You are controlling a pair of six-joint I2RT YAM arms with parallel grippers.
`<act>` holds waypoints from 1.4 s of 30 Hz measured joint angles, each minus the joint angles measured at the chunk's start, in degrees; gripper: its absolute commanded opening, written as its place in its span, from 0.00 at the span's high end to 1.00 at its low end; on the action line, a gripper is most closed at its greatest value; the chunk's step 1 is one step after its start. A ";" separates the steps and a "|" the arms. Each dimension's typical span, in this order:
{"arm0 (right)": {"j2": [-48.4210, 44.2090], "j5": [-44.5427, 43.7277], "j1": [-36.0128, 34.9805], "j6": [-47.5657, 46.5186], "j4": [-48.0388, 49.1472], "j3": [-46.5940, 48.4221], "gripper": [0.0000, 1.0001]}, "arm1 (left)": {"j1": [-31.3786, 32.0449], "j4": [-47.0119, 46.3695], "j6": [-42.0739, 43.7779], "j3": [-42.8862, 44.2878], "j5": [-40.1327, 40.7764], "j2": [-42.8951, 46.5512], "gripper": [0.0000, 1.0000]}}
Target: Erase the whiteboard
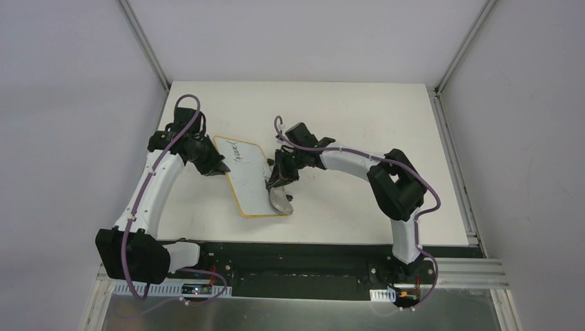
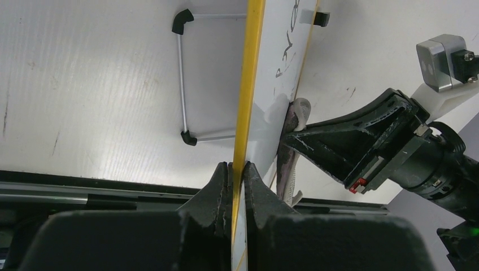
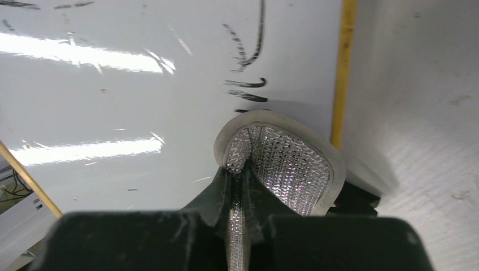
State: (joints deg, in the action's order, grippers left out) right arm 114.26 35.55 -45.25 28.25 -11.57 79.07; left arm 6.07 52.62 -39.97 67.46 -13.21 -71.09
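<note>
Our left end effector (image 2: 237, 169) has its fingers pressed together on the thin tan rim (image 2: 250, 68) of the whiteboard (image 2: 285, 34), pinching the board edge-on. Only the left wrist view shows this grip cleanly, and only there do we see a bent wire frame (image 2: 181, 79) with black ends on the far side of the rim. We cannot tell whether it is fixed to the board.

Our right end effector (image 3: 237, 180) is clamped on a grey pad (image 3: 282, 164). Its wrist camera alone shows the pad's silvery mesh lining, folded between the fingers. The pad's curled lip rests against the white face just inside the rim on that side. Beyond it, black handwriting (image 3: 248, 53) remains on the board, with faint smudges further along.

From above we see what neither wrist camera gives us. The whiteboard lies left of the tabletop's (image 1: 359, 117) middle, slanting from the far left toward the near edge, between the two arms. The writing sits at its far end. The pad hangs at the board's near right corner, and the left end effector holds the far left side.
</note>
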 measured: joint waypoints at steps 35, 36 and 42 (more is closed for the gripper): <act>11.23 10.14 4.72 12.90 12.76 8.33 1.00 | -0.13 0.11 0.66 0.68 -0.17 -0.92 1.00; 11.43 9.66 3.85 13.00 12.20 10.43 1.00 | -0.13 0.11 0.68 0.68 -0.17 -0.92 1.00; 11.82 8.85 -2.45 13.44 14.47 20.39 1.00 | -0.13 0.66 1.44 0.79 0.11 -1.53 1.00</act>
State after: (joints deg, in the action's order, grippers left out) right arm 126.08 44.40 -47.70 41.69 2.90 99.46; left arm 5.93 53.28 -38.52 68.25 -13.10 -72.62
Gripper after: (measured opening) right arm 0.037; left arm 0.038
